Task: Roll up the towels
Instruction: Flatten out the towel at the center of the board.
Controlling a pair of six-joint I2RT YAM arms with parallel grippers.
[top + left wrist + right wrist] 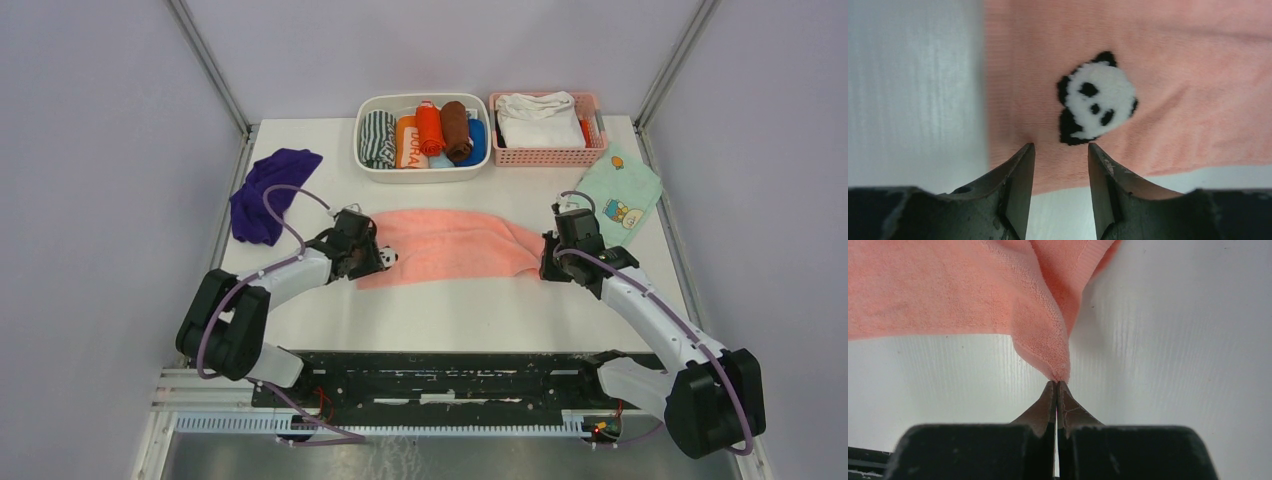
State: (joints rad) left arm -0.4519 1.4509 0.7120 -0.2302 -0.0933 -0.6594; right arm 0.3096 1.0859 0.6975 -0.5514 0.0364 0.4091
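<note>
The salmon-pink towel [450, 245] lies spread lengthwise across the middle of the table. A panda patch [1096, 100] sits near its left end. My left gripper [1061, 147] hovers open over that near-left corner, its fingertips [1024, 155] astride the towel's edge just below the panda. In the top view the left gripper [368, 256] is at the towel's left end. My right gripper [1056, 382] is shut on the pink towel's [948, 290] near-right corner, pulling it into a point. It shows in the top view at the towel's right end [548, 266]. The purple towel [270, 192] lies crumpled at the far left.
A white bin [420, 175] with several rolled towels stands at the back centre. Beside it is a pink basket [545, 156] holding a white folded cloth [538, 118]. A mint-green print cloth [620, 190] lies at the right. Metal rails border the table's sides.
</note>
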